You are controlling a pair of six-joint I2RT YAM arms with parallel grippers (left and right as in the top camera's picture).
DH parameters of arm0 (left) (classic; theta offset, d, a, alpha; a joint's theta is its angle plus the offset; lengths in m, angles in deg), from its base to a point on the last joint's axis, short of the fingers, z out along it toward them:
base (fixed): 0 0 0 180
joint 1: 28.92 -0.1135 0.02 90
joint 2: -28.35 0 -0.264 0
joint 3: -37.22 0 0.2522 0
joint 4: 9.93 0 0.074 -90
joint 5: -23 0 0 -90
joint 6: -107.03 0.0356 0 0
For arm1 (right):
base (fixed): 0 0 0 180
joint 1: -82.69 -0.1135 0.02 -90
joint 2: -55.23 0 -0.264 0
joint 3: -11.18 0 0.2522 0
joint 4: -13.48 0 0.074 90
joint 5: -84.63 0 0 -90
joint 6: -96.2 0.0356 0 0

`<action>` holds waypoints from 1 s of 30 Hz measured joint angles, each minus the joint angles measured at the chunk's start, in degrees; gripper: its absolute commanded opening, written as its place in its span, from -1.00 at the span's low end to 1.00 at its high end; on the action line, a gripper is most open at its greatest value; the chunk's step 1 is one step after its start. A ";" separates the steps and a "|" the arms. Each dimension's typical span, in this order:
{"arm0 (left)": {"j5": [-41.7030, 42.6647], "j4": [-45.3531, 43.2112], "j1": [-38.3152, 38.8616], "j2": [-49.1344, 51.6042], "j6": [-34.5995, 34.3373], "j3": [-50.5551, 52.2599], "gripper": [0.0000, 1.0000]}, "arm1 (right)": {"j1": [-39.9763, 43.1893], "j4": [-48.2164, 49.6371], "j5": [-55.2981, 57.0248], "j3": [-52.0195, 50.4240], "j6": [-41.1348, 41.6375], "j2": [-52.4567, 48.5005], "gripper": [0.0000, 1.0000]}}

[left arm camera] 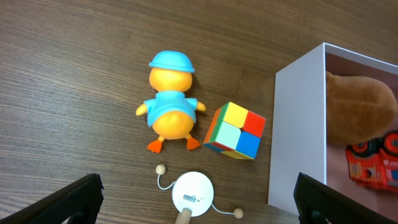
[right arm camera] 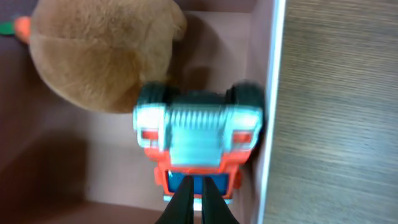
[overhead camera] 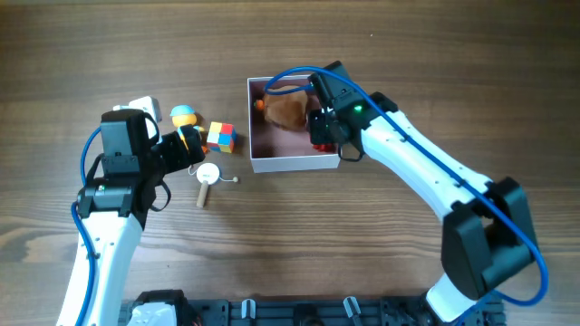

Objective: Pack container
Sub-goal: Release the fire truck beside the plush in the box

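Note:
The container is a square white-walled box with a pink inside; it also shows in the left wrist view and the right wrist view. Inside lie a brown plush toy and a red toy truck against the right wall. My right gripper reaches into the box, its fingers closed to a thin gap on the truck's blue window. My left gripper is open wide above a white pellet drum, holding nothing.
Left of the container on the wooden table lie a yellow duck with a blue hat, a coloured cube and the drum. A small orange piece lies in the box's far left corner.

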 measured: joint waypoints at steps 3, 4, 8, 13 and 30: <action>0.00 0.00 -0.02 0.00 0.00 0.00 0.99 | 0.00 1.79 -0.04 0.00 0.20 -0.72 -0.92; 0.00 0.00 0.00 0.00 0.00 0.00 1.00 | 0.00 2.64 -0.04 0.00 0.20 -0.72 -0.91; 0.00 0.00 -0.02 0.00 0.00 0.00 0.99 | 0.00 6.60 -0.02 0.00 0.17 -1.18 -0.91; 0.00 0.00 0.00 0.00 0.00 0.00 0.99 | 0.00 11.13 0.00 0.00 -0.07 -2.64 -0.92; 0.00 -0.02 0.00 0.00 0.00 0.00 0.99 | 0.79 16.24 3.80 0.28 -1.38 -5.35 -0.91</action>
